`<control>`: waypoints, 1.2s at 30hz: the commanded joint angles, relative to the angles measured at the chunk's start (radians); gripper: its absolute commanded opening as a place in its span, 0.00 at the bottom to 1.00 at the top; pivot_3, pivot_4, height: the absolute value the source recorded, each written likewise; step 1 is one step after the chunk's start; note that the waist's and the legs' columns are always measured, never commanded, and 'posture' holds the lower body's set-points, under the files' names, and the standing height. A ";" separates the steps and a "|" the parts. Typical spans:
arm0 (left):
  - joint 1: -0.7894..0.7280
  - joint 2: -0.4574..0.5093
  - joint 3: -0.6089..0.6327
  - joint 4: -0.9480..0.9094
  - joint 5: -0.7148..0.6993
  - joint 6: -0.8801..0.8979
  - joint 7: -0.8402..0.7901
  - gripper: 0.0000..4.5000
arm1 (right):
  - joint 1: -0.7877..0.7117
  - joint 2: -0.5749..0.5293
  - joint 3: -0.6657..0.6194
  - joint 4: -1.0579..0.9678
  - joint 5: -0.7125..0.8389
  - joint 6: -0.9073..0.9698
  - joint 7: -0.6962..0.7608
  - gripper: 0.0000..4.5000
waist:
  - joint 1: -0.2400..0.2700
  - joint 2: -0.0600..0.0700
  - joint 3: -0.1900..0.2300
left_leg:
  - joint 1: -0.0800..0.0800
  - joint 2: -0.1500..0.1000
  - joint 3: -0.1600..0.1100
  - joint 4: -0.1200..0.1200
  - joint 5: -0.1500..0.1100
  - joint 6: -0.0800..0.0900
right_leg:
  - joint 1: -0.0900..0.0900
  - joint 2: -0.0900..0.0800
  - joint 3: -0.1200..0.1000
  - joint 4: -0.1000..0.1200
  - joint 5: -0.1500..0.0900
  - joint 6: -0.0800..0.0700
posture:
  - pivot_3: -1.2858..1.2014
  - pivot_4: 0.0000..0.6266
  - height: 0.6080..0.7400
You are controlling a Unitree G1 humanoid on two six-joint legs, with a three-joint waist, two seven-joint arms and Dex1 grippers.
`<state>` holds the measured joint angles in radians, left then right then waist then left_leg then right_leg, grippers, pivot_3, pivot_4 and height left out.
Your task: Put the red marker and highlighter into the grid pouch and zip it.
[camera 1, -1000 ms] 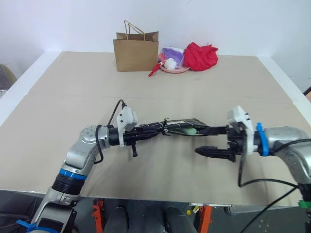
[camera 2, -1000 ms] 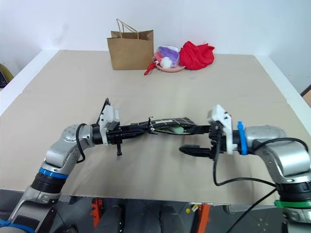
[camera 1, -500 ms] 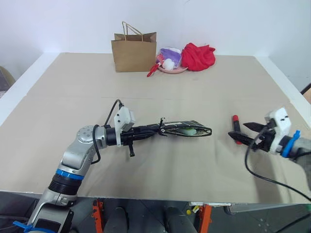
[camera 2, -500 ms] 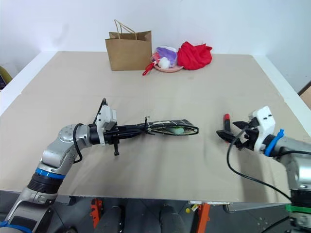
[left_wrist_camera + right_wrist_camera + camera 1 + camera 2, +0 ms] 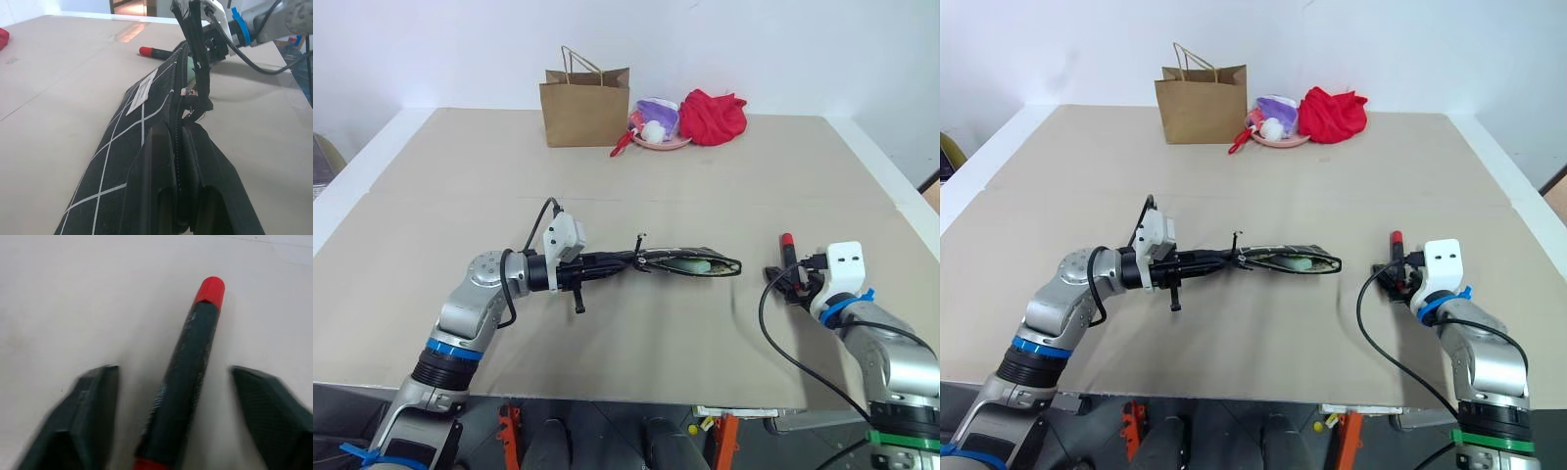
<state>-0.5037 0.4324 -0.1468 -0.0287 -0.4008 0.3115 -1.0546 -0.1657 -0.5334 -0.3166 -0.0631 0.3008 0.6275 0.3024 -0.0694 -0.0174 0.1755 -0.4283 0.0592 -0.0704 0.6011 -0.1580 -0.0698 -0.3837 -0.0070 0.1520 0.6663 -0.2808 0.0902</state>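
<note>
Red marker point(image 5: 188, 377), round dark barrel between spread right jaws, grid pouch point(image 5: 142, 127) fabric edge pinched in left jaws

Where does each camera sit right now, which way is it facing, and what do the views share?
Left and right eye views: on the head, looking forward and down over the table; both arms show, the left hand shut on the grid pouch, the right hand at the red marker.
Left wrist view: along its own fingers clamped on the pouch.
Right wrist view: down at the tabletop, its open fingers either side of the marker.
Shared: marker and pouch appear in the head views and the left wrist view.
</note>
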 commanded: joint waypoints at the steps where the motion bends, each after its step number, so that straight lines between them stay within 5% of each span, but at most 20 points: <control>1: -0.016 -0.001 0.022 -0.017 -0.008 -0.018 0.002 0.00 | 0.043 0.025 -0.015 0.005 -0.044 0.073 -0.093 0.40 | 0.002 0.000 0.000 | 0.000 0.000 0.000 0.000 0.000 0.000 | 0.001 0.000 0.000 0.000 0.000 0.000 | 0.52 0.24 1.00; 4: -0.016 -0.002 0.022 -0.018 -0.009 -0.017 0.003 0.00 | 0.056 0.050 -0.010 -0.010 -0.039 0.090 -0.116 0.15 | 0.011 -0.003 -0.002 | 0.000 0.000 0.000 0.001 0.000 0.000 | 0.002 0.000 0.000 -0.001 0.000 0.000 | 0.52 0.24 1.00; 10: -0.023 -0.005 0.020 -0.008 -0.007 -0.021 0.002 0.00 | 0.045 0.049 -0.030 -0.029 0.021 0.050 -0.051 0.15 | 0.019 -0.006 -0.004 | 0.002 0.000 0.000 0.001 0.000 0.000 | 0.002 0.000 0.000 -0.001 -0.002 -0.004 | 0.52 0.24 1.00; 18: -0.027 -0.007 0.016 -0.005 -0.013 -0.016 -0.015 0.00 | -0.056 -0.246 -0.029 -0.059 0.164 -0.122 0.487 0.15 | 0.014 0.002 0.000 | 0.001 0.000 0.000 -0.002 0.000 0.000 | 0.000 0.001 0.000 0.000 -0.001 -0.001 | 0.52 0.24 1.00; 24: -0.038 -0.019 0.017 0.008 -0.013 -0.016 -0.022 0.00 | -0.115 -0.504 0.009 -0.190 0.449 0.116 0.888 0.15 | 0.013 0.003 0.001 | 0.000 0.000 0.000 -0.002 -0.001 0.002 | 0.000 0.001 0.000 -0.001 -0.003 -0.001 | 0.52 0.24 1.00; 36: -0.024 -0.029 0.013 -0.016 -0.013 -0.010 -0.014 0.00 | -0.107 -0.538 0.123 -0.189 0.381 0.095 0.929 0.15 | 0.016 0.001 0.001 | -0.002 -0.001 0.000 0.000 -0.002 0.001 | -0.001 0.000 -0.001 -0.001 -0.004 0.000 | 0.52 0.24 1.00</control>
<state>-0.5207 0.4050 -0.1482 -0.0082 -0.4007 0.3108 -1.0730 -0.2528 -1.0679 -0.1811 -0.2536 0.6820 0.7351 1.2336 -0.0536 -0.0160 0.1769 -0.4300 0.0585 -0.0708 0.6007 -0.1596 -0.0685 -0.3852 -0.0073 0.1514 0.6654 -0.2847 0.0901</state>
